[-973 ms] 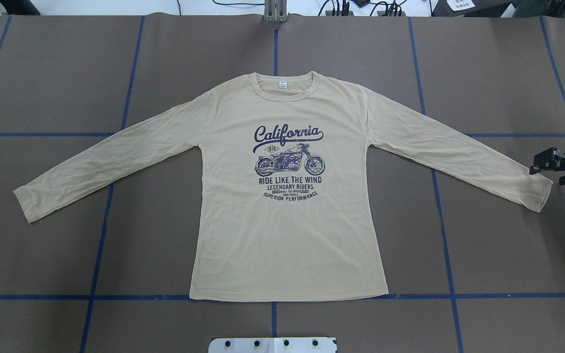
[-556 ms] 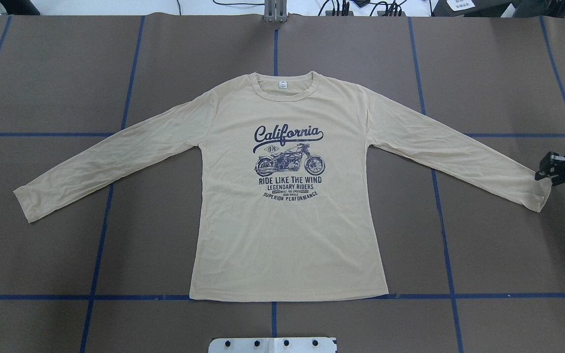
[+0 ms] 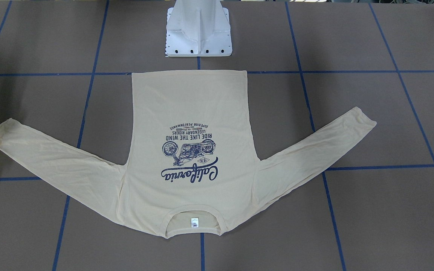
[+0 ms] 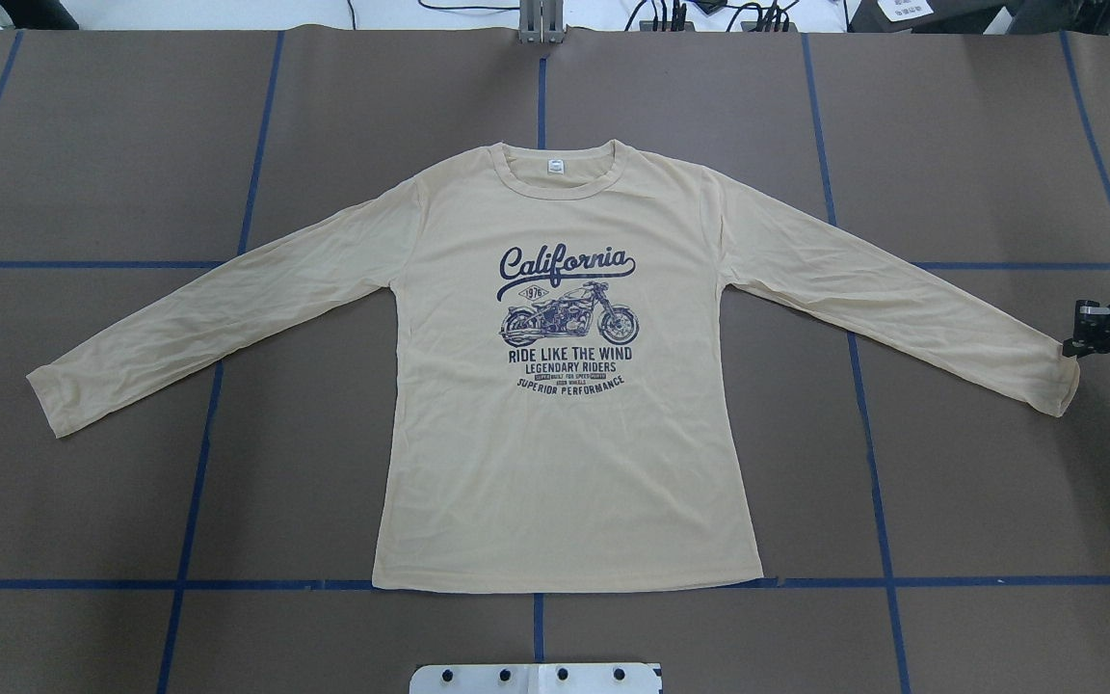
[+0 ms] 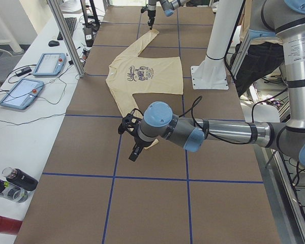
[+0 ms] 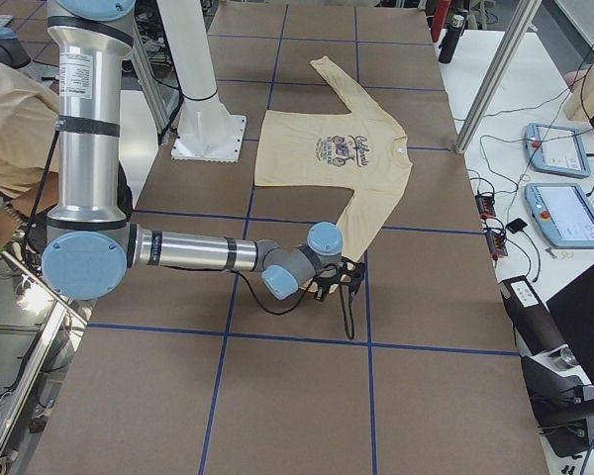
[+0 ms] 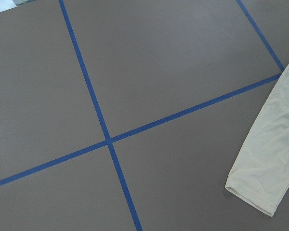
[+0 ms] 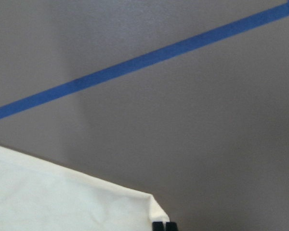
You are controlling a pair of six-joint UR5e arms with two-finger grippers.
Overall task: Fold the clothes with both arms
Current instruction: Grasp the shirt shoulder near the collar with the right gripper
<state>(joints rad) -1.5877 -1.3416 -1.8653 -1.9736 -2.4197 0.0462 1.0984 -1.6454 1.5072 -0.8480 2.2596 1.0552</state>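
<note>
Right now the shirt (image 4: 565, 463) lies flat on the table, print up, and my right gripper (image 8: 164, 225) is the nearer one. Its tips are pinched together at the corner of the right cuff (image 4: 1061, 381), with cloth caught between them. From those fingers the sleeve's long axis runs straight away toward the shirt's body. The left gripper (image 5: 133, 152) hangs near the left cuff (image 7: 253, 190); its fingers are wide open.

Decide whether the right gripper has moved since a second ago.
Barely. The right gripper has stayed almost where it was, at the shirt cuff.
</note>
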